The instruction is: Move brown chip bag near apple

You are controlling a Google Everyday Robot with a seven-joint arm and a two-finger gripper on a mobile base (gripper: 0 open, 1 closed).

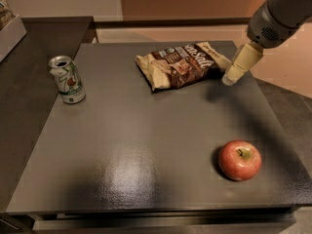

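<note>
Chip bag rear centre, tool just right — apple front-right, can left

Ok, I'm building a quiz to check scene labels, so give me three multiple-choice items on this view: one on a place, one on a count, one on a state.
1. Where on the table is the apple?
A. near the front right corner
B. in the back left corner
C. dead centre

2. How many things stand or lie on the table?
A. two
B. three
C. five

3. How is the brown chip bag?
A. lifted off the table
B. lying flat on the table
C. hanging over the front edge

Answers:
1 A: the apple sits close to the front right corner.
2 B: the soda can, the brown chip bag and the apple.
3 B: it lies flat at the back, with the gripper hovering by its right end.
</note>
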